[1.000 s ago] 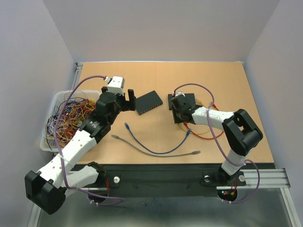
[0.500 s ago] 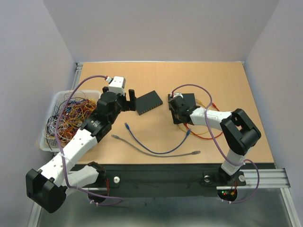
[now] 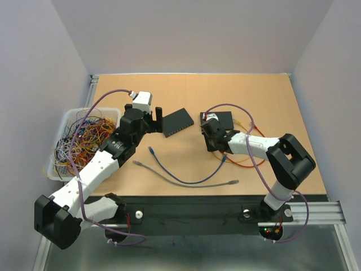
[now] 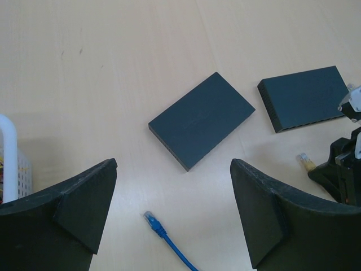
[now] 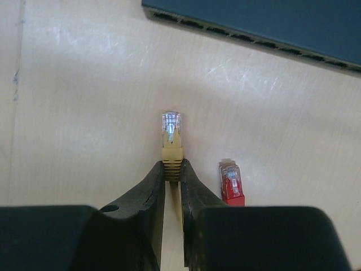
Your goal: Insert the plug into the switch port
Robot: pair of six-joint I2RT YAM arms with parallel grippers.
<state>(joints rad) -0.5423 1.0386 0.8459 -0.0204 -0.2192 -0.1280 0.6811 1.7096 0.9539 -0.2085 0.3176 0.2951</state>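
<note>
Plug (image 5: 171,129) with yellow boot pinched in right claw (image 5: 172,169), switch (image 5: 271,22) ahead.

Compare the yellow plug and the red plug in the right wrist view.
The yellow plug is pinched in the right gripper; the red plug lies loose beside it. The yellow plug's boot is yellow, the red plug's red. The yellow plug's tip is nearer the switch than the red plug's. Both have clear tips pointing toward the switch's ports.
</note>
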